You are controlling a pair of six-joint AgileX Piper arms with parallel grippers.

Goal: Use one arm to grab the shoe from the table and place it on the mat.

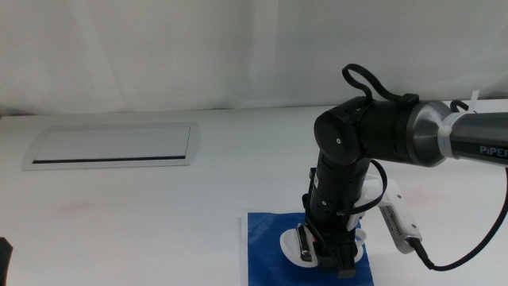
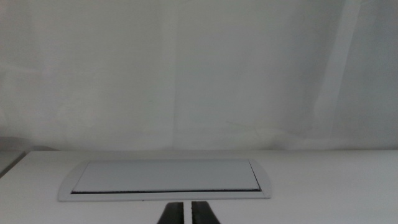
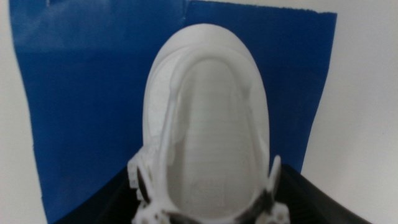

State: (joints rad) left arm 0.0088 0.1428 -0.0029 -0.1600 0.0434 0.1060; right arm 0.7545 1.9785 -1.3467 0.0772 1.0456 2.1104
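Observation:
The right arm [image 1: 381,131] reaches down from the right over the blue mat [image 1: 266,238] at the front of the table [image 1: 159,222]. My right gripper [image 1: 327,256] is shut on the white shoe [image 1: 295,243], which rests on the mat. In the right wrist view the shoe [image 3: 205,112] lies sole-first on the mat [image 3: 81,93], and the gripper [image 3: 205,186] has its dark jaws against the shoe's two sides near the straps. My left gripper [image 2: 188,214] is shut and empty, waiting at the front left corner [image 1: 4,262].
A grey-framed rectangular panel [image 1: 111,145] lies flat at the back left of the table; it also shows in the left wrist view [image 2: 165,177]. A white curtain hangs behind the table. A black cable [image 1: 476,246] loops from the right arm.

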